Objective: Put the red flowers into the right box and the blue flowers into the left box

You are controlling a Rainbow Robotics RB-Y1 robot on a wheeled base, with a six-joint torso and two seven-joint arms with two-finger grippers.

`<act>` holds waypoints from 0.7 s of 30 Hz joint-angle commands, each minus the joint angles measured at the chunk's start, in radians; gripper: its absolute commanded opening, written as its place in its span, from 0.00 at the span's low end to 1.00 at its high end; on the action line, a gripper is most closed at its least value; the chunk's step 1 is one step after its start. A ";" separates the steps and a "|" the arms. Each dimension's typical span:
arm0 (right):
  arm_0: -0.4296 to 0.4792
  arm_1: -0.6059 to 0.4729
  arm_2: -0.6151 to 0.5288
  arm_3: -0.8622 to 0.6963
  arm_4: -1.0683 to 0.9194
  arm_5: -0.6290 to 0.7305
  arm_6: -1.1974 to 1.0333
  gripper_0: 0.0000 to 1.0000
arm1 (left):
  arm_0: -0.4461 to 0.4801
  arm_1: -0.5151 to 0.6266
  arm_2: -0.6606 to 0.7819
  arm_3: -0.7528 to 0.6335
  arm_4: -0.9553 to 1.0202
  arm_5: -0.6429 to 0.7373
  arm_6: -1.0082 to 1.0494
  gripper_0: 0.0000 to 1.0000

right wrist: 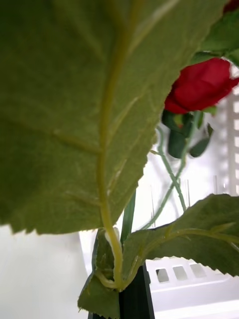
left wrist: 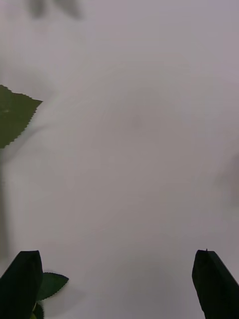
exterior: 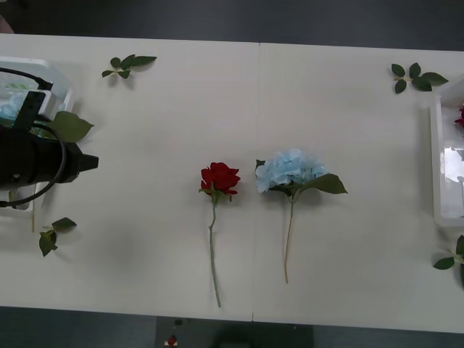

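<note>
near edge of the white table [exterior: 145, 254]: one red rose [exterior: 220, 178] and one blue hydrangea [exterior: 290, 171] are lying side by side at centre, apart, not touching, stems pointing toward the robot, bare table lying open all around them. left gripper [left wrist: 119, 284] is hovering over bare tabletop at the left side, its black fingers [left wrist: 20, 284] standing wide apart with nothing between them; a loose leaf sprig [exterior: 52, 235] is sitting just beside it. the dark left arm [exterior: 36, 159] is covering part of the left box [exterior: 61, 80] at the left edge, where pale-blue blooms are showing at the rim and a large green leaf [exterior: 69, 127] is sticking out over the box side. right box [exterior: 444, 167] is sitting at the right edge, partly cut off, a red bloom showing inside. right gripper [right wrist: 127, 294] is over that box, a big green leaf [right wrist: 89, 109] crowding its camera, red roses in the box [right wrist: 201, 84] beyond it; a stem seems to sit at the black finger, but cannot tell whether it is pinched. far side: leaf sprigs near both corners [exterior: 127, 65] [exterior: 417, 76], well clear of the centre flowers.
</note>
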 commanded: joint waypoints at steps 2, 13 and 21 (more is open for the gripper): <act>0.055 -0.048 0.005 -0.028 0.017 -0.084 -0.092 0.00 | -0.047 -0.079 -0.119 -0.044 -0.105 -0.007 0.118 0.87; 0.073 -0.051 0.085 0.210 0.073 -0.438 -0.083 0.00 | -0.174 -0.263 -0.492 -0.021 -0.477 -0.004 0.337 1.00; 0.074 -0.051 0.154 0.247 0.098 -0.519 -0.097 0.02 | -0.216 -0.361 -0.660 0.038 -0.615 -0.005 0.387 1.00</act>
